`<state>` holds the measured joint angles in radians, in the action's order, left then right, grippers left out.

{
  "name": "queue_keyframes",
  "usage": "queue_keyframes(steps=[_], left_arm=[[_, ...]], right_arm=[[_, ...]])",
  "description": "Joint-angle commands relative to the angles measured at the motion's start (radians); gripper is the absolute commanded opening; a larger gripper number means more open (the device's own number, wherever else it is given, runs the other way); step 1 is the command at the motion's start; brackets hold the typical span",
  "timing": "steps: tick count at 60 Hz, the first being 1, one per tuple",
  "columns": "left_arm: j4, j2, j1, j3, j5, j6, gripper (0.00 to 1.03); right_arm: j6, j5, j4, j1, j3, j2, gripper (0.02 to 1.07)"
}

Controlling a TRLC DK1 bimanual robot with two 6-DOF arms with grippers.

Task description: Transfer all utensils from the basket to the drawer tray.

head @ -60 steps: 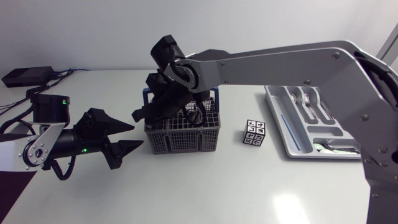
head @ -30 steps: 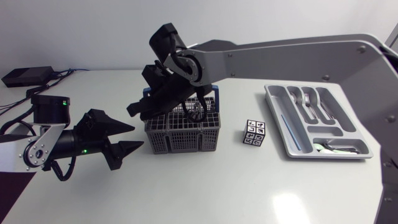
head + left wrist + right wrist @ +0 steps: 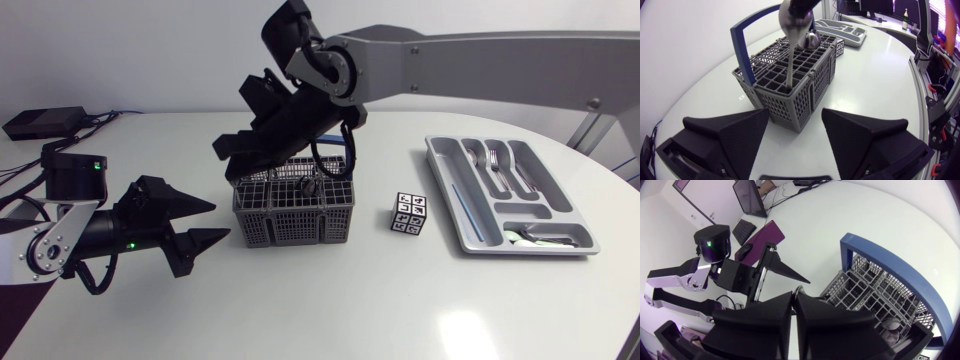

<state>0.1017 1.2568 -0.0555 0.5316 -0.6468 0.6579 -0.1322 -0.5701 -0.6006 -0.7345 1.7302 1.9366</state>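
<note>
- Table (image 3: 330, 300): white, smooth top with a slight sheen. Its edge curves round on my right side.
- Light: soft and even. A pale bright patch (image 3: 468, 325) reflects off the top near the front edge.
- Wall (image 3: 150, 50): plain white, running behind the table's far edge.
- Far left corner of the table: a flat black box (image 3: 42, 122), with thin cables (image 3: 104, 117) trailing beside it.
- Toward the middle of the table: a small cube (image 3: 409, 213) faced with black-and-white marker squares, resting on the top.
</note>
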Motion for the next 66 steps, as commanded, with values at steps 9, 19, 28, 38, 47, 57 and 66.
queue_keyframes(steps=[9, 19, 28, 38, 47, 57, 66], left_arm=[[-0.037, -0.046, -0.020, -0.005, -0.010, -0.006, 0.73], [-0.077, -0.086, -0.027, 0.016, -0.008, -0.024, 0.73], [-0.125, -0.100, -0.050, 0.054, -0.004, -0.060, 0.73], [-0.152, -0.102, -0.121, 0.105, 0.075, -0.113, 0.73], [-0.171, -0.099, -0.227, 0.156, 0.185, -0.158, 0.73], [-0.214, -0.080, -0.334, 0.245, 0.288, -0.207, 0.73], [-0.241, -0.037, -0.409, 0.304, 0.375, -0.230, 0.73]], right_arm=[[-0.038, -0.065, -0.045, 0.052, 0.034, -0.100, 0.09], [-0.033, -0.096, -0.085, 0.107, 0.022, -0.186, 0.09], [0.006, -0.099, -0.143, 0.185, -0.034, -0.275, 0.09], [0.077, -0.086, -0.206, 0.311, -0.150, -0.389, 0.09], [0.178, -0.056, -0.288, 0.455, -0.250, -0.459, 0.09], [0.299, -0.019, -0.330, 0.639, -0.354, -0.513, 0.09], [0.404, 0.033, -0.354, 0.804, -0.426, -0.525, 0.09]])
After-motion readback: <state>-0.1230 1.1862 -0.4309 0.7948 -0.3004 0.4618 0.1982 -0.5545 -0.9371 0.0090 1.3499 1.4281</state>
